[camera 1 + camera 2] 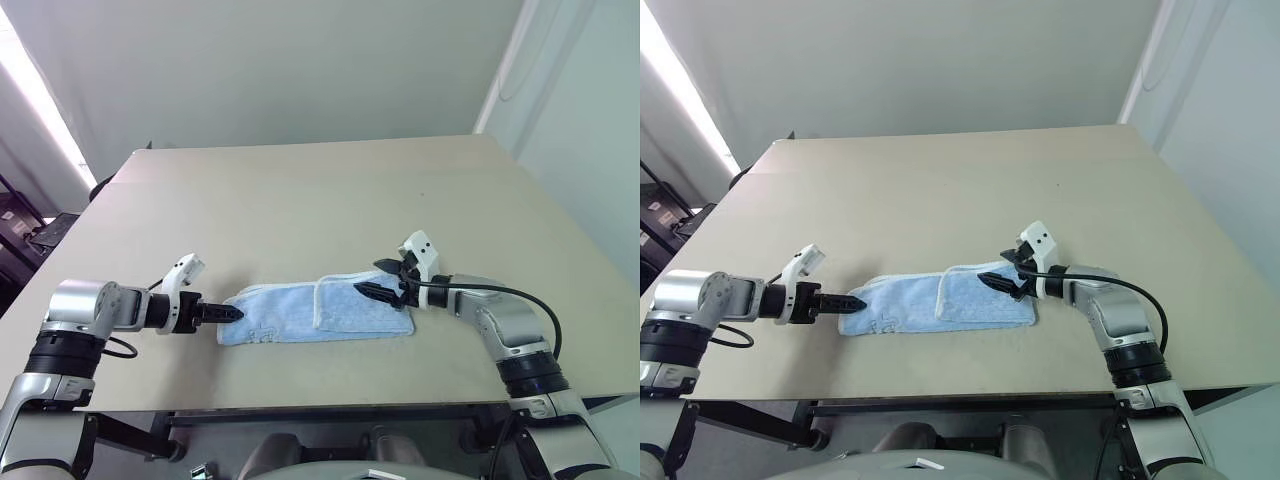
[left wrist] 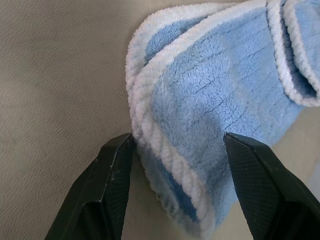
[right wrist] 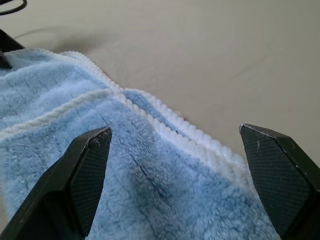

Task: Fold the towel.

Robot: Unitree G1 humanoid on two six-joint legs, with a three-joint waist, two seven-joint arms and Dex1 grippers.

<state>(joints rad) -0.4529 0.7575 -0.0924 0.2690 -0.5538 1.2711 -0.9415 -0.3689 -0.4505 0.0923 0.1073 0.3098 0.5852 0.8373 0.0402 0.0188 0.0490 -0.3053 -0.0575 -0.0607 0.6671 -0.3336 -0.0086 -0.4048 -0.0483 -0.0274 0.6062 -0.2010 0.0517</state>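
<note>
Fingers: both pairs stand spread apart and grasp nothing. The left gripper (image 1: 232, 313) has the towel's left end between its spread fingers (image 2: 107, 185); the right gripper (image 1: 383, 281) hangs spread over the right end.
Table (image 1: 330, 190): broad beige top, bearing the cloth near its front edge.
Towel (image 1: 300, 315): light blue terry, already doubled into a long narrow strip lying left to right between the two grippers. A shorter flap lies folded over on its right half.
Edging (image 2: 150, 125): white stitched border; at the left end two layers show stacked, slightly offset.
Handling: likely light, soft and limp. It should sag and drag on the table when lifted by one point, and the plush pile gives the fingers good purchase.
Where to grip: probably the thicker white border at an end, catching both layers together so the stack does not slide apart.
Risk: pinching just the top layer would peel the fold open.
</note>
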